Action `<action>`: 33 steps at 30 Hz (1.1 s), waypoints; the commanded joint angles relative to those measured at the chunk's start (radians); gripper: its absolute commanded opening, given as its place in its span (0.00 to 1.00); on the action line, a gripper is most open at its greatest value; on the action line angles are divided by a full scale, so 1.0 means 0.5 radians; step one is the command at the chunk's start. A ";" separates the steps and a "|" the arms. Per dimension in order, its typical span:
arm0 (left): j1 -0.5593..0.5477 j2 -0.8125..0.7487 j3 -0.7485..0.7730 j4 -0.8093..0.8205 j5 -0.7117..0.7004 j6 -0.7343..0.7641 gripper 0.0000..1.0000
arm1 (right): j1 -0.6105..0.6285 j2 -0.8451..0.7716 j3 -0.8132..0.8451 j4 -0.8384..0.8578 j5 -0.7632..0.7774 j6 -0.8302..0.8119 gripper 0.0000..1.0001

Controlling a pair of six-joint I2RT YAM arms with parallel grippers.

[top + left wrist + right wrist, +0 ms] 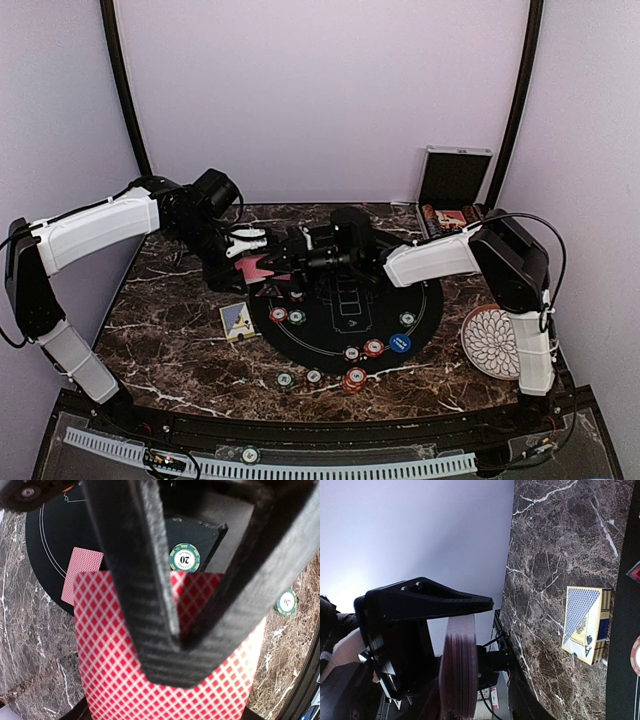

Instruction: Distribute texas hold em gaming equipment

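Observation:
My left gripper (246, 252) (175, 655) is shut on a deck of red-backed playing cards (115, 680) (256, 270), held above the left edge of the round black mat (310, 338). One red-backed card (82, 575) lies face down on the mat. My right gripper (292, 263) reaches in from the right, right next to the deck; how its jaws stand is not clear. In the right wrist view the deck (460, 670) shows edge-on. Red and green chips (278, 314) and a blue button (400, 342) lie on the mat. A green chip (184, 557) lies beyond the deck.
A blue card box (237, 320) (585, 625) lies on the marble left of the mat. Loose chips (314, 376) and a red chip stack (354, 379) sit near the front edge. A white patterned plate (490, 340) lies at right, and the silver case (452, 190) stands open at back right.

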 commanded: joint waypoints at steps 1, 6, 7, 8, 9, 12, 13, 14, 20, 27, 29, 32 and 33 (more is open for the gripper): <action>-0.002 -0.038 -0.008 0.005 0.008 0.006 0.09 | -0.039 -0.131 -0.057 0.146 -0.037 0.033 0.40; 0.000 -0.037 -0.011 0.003 -0.002 0.008 0.09 | -0.049 -0.152 -0.096 0.172 -0.046 0.050 0.27; 0.000 -0.038 -0.011 0.007 -0.004 0.008 0.09 | -0.049 -0.153 -0.100 0.187 -0.049 0.059 0.24; -0.001 -0.036 -0.009 0.008 -0.008 0.008 0.09 | -0.051 -0.155 -0.103 0.199 -0.054 0.066 0.22; -0.001 -0.035 -0.009 0.007 -0.010 0.009 0.09 | -0.050 -0.156 -0.107 0.206 -0.059 0.070 0.19; -0.001 -0.025 -0.005 0.006 -0.022 0.010 0.09 | -0.053 -0.168 -0.125 0.235 -0.061 0.090 0.14; -0.002 -0.025 -0.007 0.004 -0.023 0.010 0.08 | -0.054 -0.169 -0.130 0.249 -0.063 0.100 0.14; -0.002 -0.022 -0.008 0.004 -0.030 0.013 0.08 | -0.057 -0.166 -0.136 0.268 -0.070 0.117 0.12; -0.001 -0.024 -0.007 0.004 -0.037 0.011 0.08 | -0.079 -0.147 -0.187 0.426 -0.104 0.229 0.05; -0.001 -0.038 -0.034 -0.004 -0.066 0.017 0.08 | -0.173 -0.192 -0.268 0.500 -0.137 0.246 0.00; -0.002 -0.043 -0.040 -0.006 -0.067 0.017 0.08 | -0.218 -0.218 -0.310 0.491 -0.144 0.228 0.00; -0.001 -0.050 -0.047 -0.009 -0.073 0.017 0.08 | -0.306 -0.270 -0.384 0.459 -0.154 0.181 0.00; -0.001 -0.051 -0.049 -0.013 -0.079 0.018 0.08 | -0.338 -0.291 -0.412 0.428 -0.157 0.154 0.00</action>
